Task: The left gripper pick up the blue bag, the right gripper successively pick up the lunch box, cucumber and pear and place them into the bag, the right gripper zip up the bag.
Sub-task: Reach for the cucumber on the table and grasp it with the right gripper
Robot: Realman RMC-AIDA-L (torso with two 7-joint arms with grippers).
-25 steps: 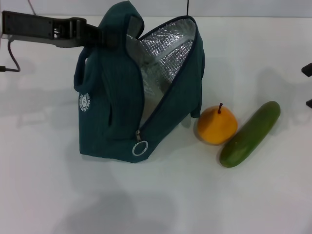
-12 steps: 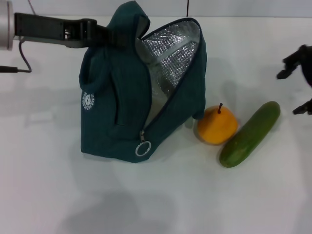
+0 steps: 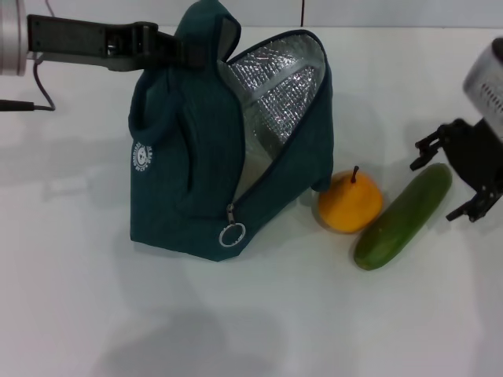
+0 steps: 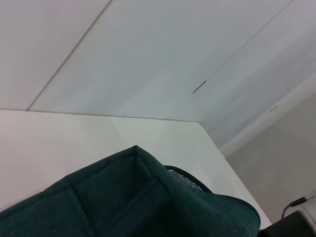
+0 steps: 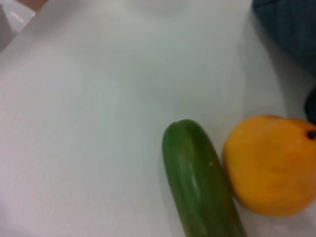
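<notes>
The blue bag (image 3: 220,149) stands upright on the white table (image 3: 259,322), left of centre in the head view. Its mouth gapes toward the right, showing the silver foil lining (image 3: 275,86), and the zipper runs down the front edge to a metal ring pull (image 3: 232,234) hanging near the base. A small round white logo (image 3: 141,156) sits on the bag's left face. The left gripper (image 3: 169,49) reaches in from the far left and is clamped on the fabric at the top of the bag, near the handle, holding that peak up. Its silver wrist (image 3: 12,41) shows at the picture's edge. In the left wrist view only the teal top of the bag (image 4: 133,202) fills the lower part, with the foil just visible past it.

Just right of the bag's lower corner lies the pear (image 3: 350,201), yellow-orange, its dark stem up, close beside the bag. The cucumber (image 3: 403,215) lies touching the pear's right side, slanting from near the front up and away to the right. The right wrist view shows the cucumber (image 5: 200,180) and the pear (image 5: 271,165) pressed side by side.

The right gripper (image 3: 456,184) hangs at the right edge, its two black fingers spread wide and empty, just beside the cucumber's far end.
</notes>
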